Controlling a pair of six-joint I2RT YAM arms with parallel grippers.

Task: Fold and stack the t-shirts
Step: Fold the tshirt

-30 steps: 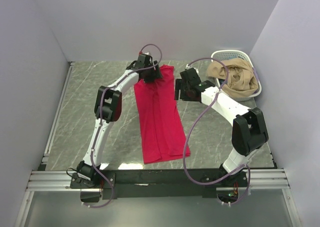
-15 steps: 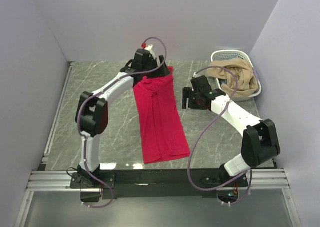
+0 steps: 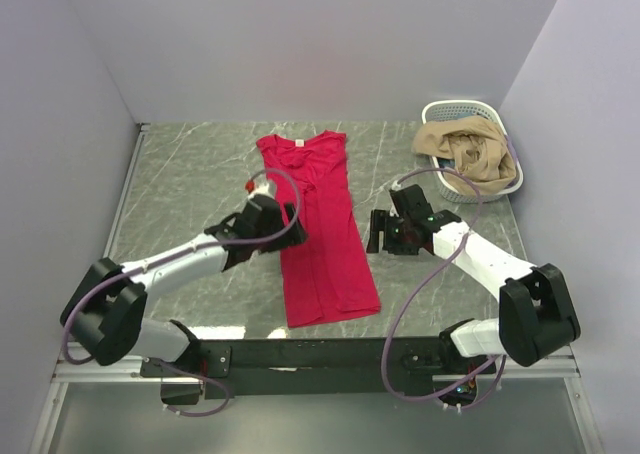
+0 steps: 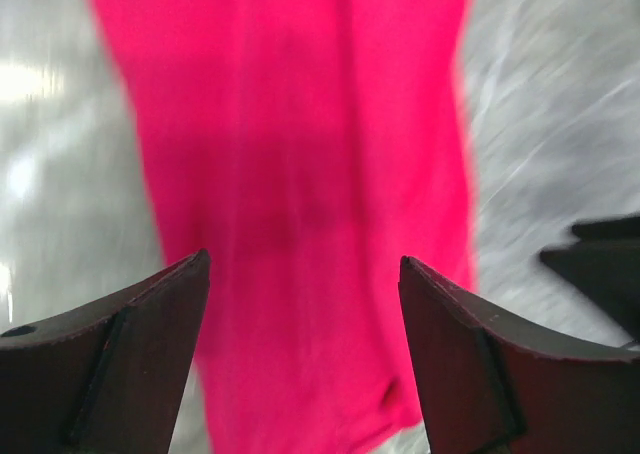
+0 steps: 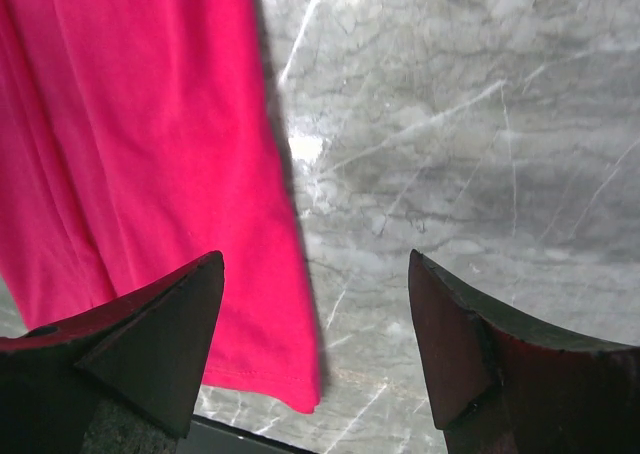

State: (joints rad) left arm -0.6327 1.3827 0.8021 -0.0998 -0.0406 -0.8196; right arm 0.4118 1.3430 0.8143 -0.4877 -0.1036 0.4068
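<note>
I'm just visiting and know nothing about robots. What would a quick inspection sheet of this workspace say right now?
Surface: grey marbled table, bare around the shirt.
Job's things: red t-shirt lying flat as a long narrow strip, collar at the far end.
Clutter: white basket in the far right corner, tan cloth heaped in it.
Grippers: left gripper open above the shirt; right gripper open beside its right edge; both empty.
Cables: purple cables looping along each arm.
Surroundings: plain pale walls on three sides.
</note>
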